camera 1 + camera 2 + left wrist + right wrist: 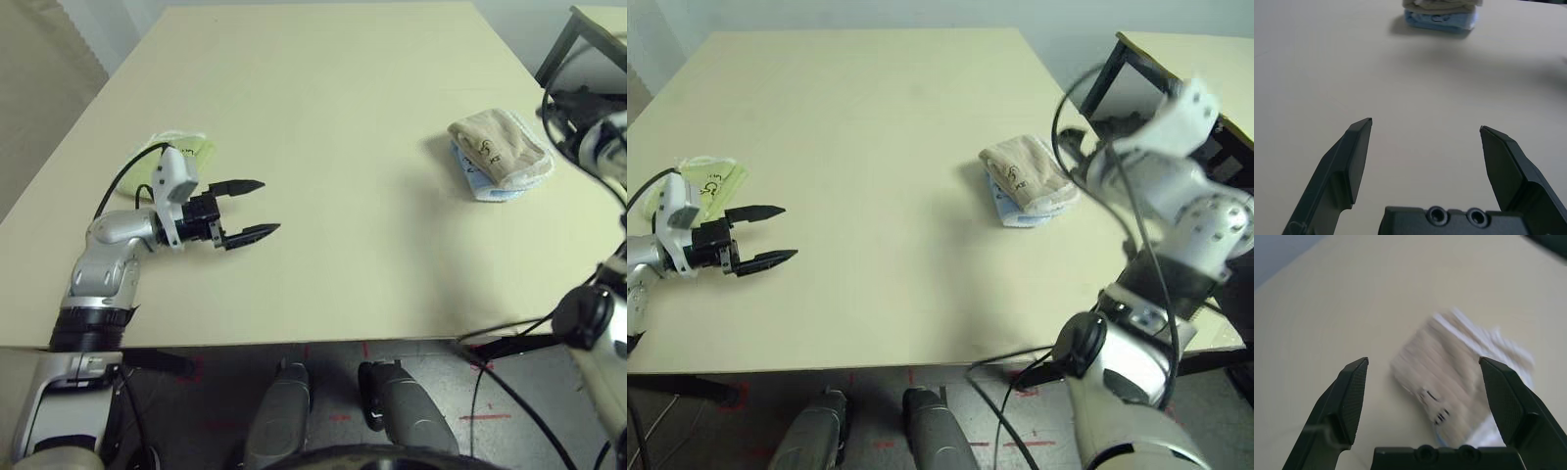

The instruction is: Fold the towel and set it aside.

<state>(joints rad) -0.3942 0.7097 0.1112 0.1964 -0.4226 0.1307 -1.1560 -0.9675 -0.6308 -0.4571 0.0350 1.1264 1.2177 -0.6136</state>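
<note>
So the beige towel (497,147) is folded up into a chunky bundle and sits on top of a light blue towel (480,184), over on the right side of the desk (323,117), fairly near the right edge. You can see its little embroidered logo facing up and the white edging on the side toward the desk edge. The right hand (1422,362) is up in the air above that stack with its fingers spread wide, nothing in them, towel lying free below. The left hand (257,208) is way over on the left side of the desk, hovering low over the bare surface, pointing across toward the stack, fingers wide apart too and holding nothing. Just behind the left hand there's a light green towel (191,149) lying near the left edge.
</note>
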